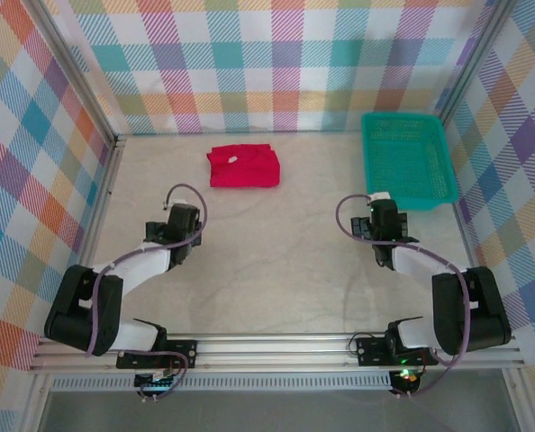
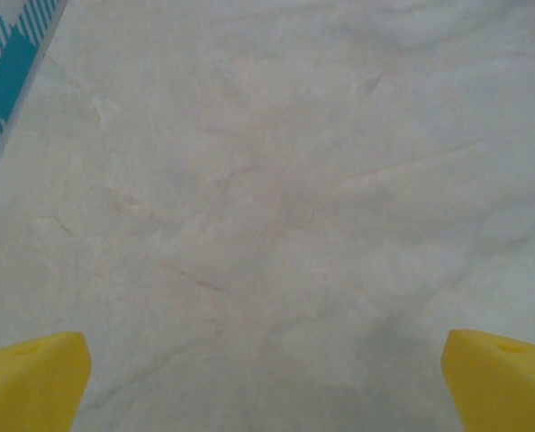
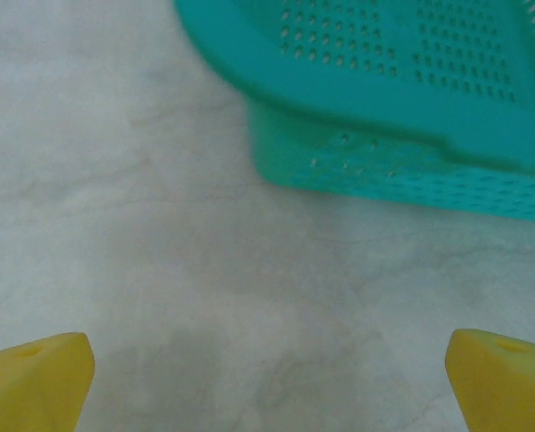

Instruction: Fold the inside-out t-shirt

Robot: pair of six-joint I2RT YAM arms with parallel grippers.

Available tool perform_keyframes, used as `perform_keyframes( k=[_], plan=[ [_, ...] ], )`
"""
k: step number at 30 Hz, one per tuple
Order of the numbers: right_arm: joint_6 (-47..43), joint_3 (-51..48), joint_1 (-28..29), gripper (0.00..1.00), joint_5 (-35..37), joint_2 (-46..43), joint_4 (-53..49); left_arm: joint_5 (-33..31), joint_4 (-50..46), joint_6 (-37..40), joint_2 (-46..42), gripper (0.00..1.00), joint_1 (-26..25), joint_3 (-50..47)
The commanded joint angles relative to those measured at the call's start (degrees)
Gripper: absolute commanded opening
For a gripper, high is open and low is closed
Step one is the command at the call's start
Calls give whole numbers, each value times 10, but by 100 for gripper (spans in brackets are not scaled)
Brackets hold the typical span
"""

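The inside-out t-shirt (image 1: 243, 167) lies folded into a small red rectangle at the back middle of the table, a small white tag showing on top. My left gripper (image 1: 183, 219) sits well in front and to the left of it, open, with yellow fingertips (image 2: 31, 378) wide apart over bare table. My right gripper (image 1: 382, 216) is far to the shirt's right, just in front of the teal basket (image 1: 408, 160). It is open too, its yellow fingertips (image 3: 33, 380) spread with nothing between them.
The teal perforated basket (image 3: 403, 108) stands at the back right, its near wall close ahead of the right gripper. Checked walls enclose the table on three sides, with a metal rail along the left edge (image 1: 105, 193).
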Motion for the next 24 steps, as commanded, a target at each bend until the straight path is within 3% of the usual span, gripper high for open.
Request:
perform_keyframes(
  k=[1,3,7,11,14,18,24],
  plan=[
    [43,-28,-17,100,-20,34,208,26,168,25,-42,100,20,-43],
    [30,-22,-22,100,-34,45,216,45,223,16,-44,100,35,-78],
    [25,-52,-45,100,-75,84,329,80,326,16,-40,100,63,-122],
    [40,-59,-71,100,-133,78,319,108,392,14,-5,100,81,-125],
    [37,-93,-81,100,-152,115,427,115,424,7,41,100,87,-112],
    [43,-81,-81,100,-148,105,384,151,443,21,98,100,88,-95],
    [42,-80,-81,100,-149,105,382,135,467,13,119,100,92,-100]
  ],
)
